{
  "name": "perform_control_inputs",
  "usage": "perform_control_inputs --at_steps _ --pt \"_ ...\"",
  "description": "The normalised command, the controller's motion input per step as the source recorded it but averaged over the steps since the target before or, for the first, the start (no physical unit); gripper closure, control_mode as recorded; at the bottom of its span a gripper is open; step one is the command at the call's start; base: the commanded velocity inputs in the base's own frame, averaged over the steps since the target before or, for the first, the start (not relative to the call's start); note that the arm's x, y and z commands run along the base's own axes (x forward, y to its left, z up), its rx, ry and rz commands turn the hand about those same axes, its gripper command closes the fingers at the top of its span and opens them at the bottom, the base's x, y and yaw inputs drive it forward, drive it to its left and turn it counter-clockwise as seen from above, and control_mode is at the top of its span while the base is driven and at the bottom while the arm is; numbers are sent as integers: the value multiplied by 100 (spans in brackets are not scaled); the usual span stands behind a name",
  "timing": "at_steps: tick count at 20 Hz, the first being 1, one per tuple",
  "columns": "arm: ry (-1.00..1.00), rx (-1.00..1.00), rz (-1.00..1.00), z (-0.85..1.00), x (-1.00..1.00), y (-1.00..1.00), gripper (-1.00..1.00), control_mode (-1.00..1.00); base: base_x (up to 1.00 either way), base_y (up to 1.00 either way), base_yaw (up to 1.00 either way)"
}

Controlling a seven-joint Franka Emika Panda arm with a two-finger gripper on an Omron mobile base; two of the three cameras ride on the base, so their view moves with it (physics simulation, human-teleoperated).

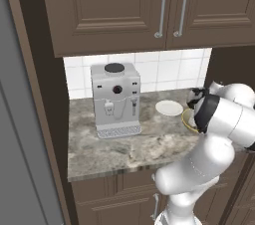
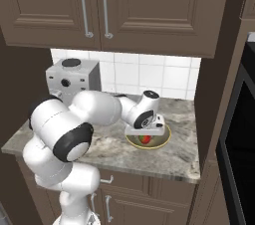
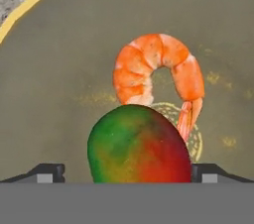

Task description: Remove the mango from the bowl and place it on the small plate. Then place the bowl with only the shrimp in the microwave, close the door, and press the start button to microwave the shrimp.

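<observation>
olive-yellow and matte, the bowl (image 3: 59,69) takes up most of the hand view, with its brighter yellow rim cutting across the upper left corner and a bit of speckled granite past it. the mango (image 3: 140,144) sits at bottom centre of that view, smooth and egg-shaped, green on its left side blending into deep red on the right. the two dark finger tips poke up on either side of it near the bottom edge, spread wide with the fruit between them, so the gripper (image 3: 127,172) is open around the mango; can't tell if the pads actually touch it. just above the mango lies the shrimp (image 3: 158,77), a curled, segmented orange-pink arc with its tail pointing down along the mango's right side, touching or almost touching it.

in the right base view the bowl (image 2: 162,140) sits at centre frame on the mottled grey-brown stone counter (image 2: 184,157), the white hand is down over it, and a bit of red fruit peeks out underneath. the microwave (image 2: 239,139) runs down the right edge of that view, dark and glossy.

in the left base view the small plate (image 1: 169,108) is a flat white disc just left of the bowl, and a boxy silver coffee machine (image 1: 116,100) stands further left. brown panelled cabinets (image 1: 114,5) with curved metal handles hang across the top.
</observation>
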Motion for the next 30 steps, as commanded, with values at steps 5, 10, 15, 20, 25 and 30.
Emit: perform_control_inputs --at_steps 5,10,15,20,25,30 --pt "1 0 6 -26 8 -2 100 -100 0 0 0" --pt "-1 0 4 -11 0 0 100 -100 0 0 0" --pt "-13 0 4 67 -8 6 100 -100 0 0 0" --pt "-11 0 1 75 -2 52 100 -100 0 0 0" --pt "-1 -2 1 54 38 87 100 -100 0 0 0" --pt "0 0 0 4 59 45 100 -100 0 0 0"
